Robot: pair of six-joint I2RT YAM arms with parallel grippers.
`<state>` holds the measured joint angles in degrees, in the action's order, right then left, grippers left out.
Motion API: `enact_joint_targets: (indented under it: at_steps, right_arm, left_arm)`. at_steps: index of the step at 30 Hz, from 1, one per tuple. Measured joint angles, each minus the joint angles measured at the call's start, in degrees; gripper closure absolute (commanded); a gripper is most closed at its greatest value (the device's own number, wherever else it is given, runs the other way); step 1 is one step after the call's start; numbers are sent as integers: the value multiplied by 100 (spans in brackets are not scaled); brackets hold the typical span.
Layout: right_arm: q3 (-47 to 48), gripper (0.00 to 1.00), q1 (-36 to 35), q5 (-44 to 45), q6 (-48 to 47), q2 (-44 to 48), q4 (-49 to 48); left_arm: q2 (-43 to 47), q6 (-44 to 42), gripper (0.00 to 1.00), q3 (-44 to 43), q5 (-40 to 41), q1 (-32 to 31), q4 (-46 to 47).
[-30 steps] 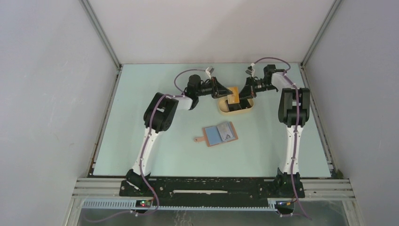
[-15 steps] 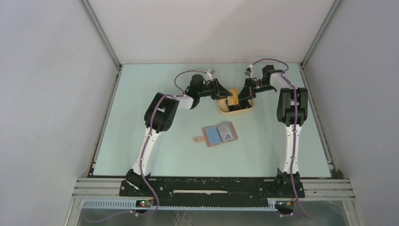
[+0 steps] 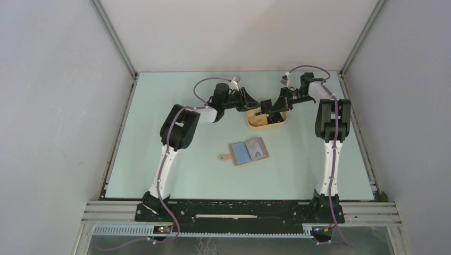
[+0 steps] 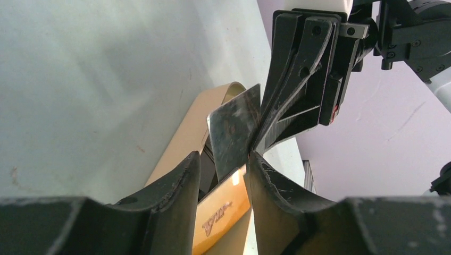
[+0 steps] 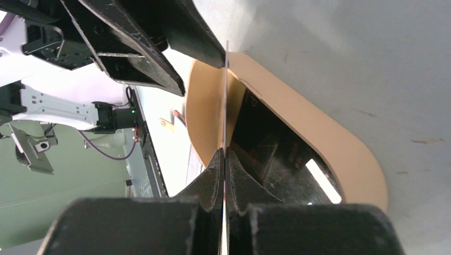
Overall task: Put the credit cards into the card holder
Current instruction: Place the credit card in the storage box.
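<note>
- Pale green desk [image 3: 159,133] closed in by plain grey walls [image 3: 53,106]. Both arms reach to its far side and meet over a beige oval tray [image 5: 330,138].
- The left arm [image 3: 175,127] comes at the tray from the left, the right arm [image 3: 332,122] from the right.
- The right jaws are pressed together on a thin shiny grey card [image 4: 234,133]. They hold it upright above the tray, and it shows edge-on in the right wrist view.
- The left jaws stand partly apart, both fingers on the same side of the grey card. So they are not gripping it.
- Below the grey card, an orange-yellow card with printed lettering [image 4: 220,215] lies tilted in the gap between the left jaws, at the tray. Whether it touches them I cannot tell.
- Black pieces [image 5: 271,154] line the inside of the tray.
- The small reddish-brown folding card holder with a strap tab [image 3: 249,152] lies opened flat on the desk. It is nearer the arm bases than the tray, well apart from both jaws, with its bluish-grey pockets facing up.
</note>
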<state>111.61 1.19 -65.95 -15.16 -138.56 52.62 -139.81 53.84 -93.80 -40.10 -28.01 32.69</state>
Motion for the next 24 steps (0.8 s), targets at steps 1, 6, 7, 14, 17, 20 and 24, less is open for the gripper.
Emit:
enact_joint_targets:
  at_steps: [1,6,7,14,17,20,24]
  right_arm:
    - [0,100,35,28,-9,0,2]
    - [-48,100,195,153,-127,125,17]
    - [-63,100,216,168,-168,190,33]
    - [-496,100,282,205,-901,1237,315]
    - [-955,100,256,186,-1427,2096,525]
    - [-1602,100,138,155,-1943,3161,654]
    - [-2839,100,-428,190,-2592,4854,605]
  left_arm:
    - [57,-44,54,59,35,4,-42]
    - [415,-354,53,459,293,20,-223]
    - [531,-424,53,581,339,24,-271]
    - [1912,-1051,48,1996,732,22,-302]
    - [2896,-1401,46,2802,901,-9,-146]
    - [4111,-1803,43,3711,1069,-107,96]
    - [5716,-2319,35,4996,1259,-411,815]
